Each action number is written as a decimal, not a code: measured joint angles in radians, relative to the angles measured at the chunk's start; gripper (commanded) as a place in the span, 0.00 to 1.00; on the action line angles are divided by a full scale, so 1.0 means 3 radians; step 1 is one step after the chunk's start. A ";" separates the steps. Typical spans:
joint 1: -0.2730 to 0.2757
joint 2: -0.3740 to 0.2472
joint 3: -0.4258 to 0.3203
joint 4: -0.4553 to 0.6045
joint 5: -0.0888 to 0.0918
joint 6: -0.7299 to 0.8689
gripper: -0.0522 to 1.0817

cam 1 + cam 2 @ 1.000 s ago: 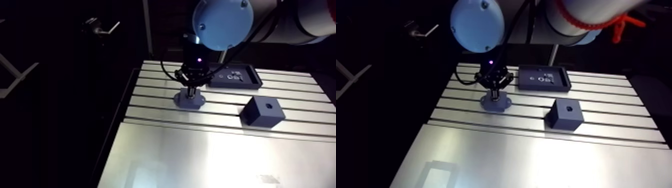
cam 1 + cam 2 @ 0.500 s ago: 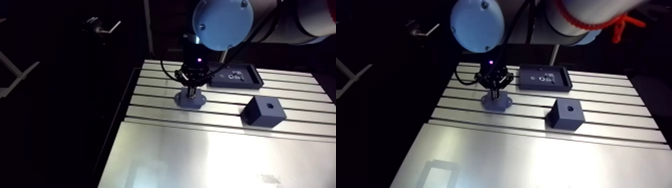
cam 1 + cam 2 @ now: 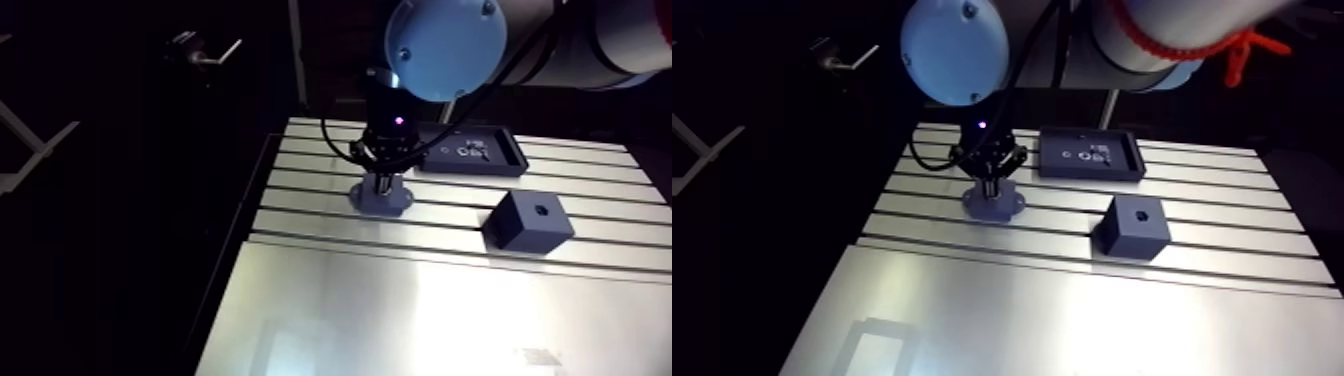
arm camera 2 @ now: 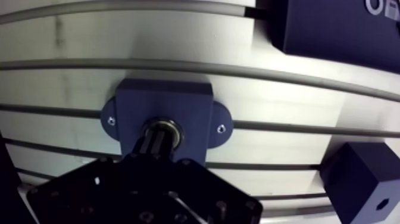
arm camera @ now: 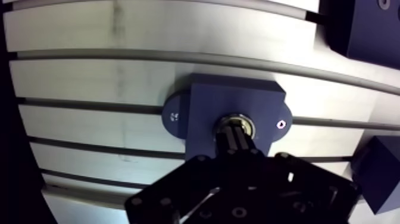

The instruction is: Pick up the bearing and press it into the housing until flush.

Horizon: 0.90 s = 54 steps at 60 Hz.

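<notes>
Fingers [image 5: 236,142] pinched narrow, tips down on bearing [image 5: 237,121], which sits in housing [image 5: 202,110], centre-left of arm view on bench [image 3: 330,300]. Pressing step; can't tell if flush. Next: straight downward push, no tilt. Count: one bearing, one housing, one cube block [image 3: 1132,228], one tray [image 3: 1089,156].

Dark tray [image 3: 1089,177], perhaps holding small parts; holed block [image 3: 1131,228]; slotted table [image 3: 1072,320].

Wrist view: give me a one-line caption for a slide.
Closed tool tip on the bearing sitting in the blue housing bore, on the slotted table.
</notes>
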 measured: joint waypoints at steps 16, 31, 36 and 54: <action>0.0000 0.0002 0.0007 -0.0002 -0.0001 -0.0002 1.00; -0.0004 0.0004 0.0016 -0.0002 -0.0008 -0.0027 1.00; -0.0002 0.0004 0.0016 -0.0003 -0.0009 -0.0032 1.00; -0.0001 0.0006 0.0015 -0.0003 -0.0010 -0.0039 1.00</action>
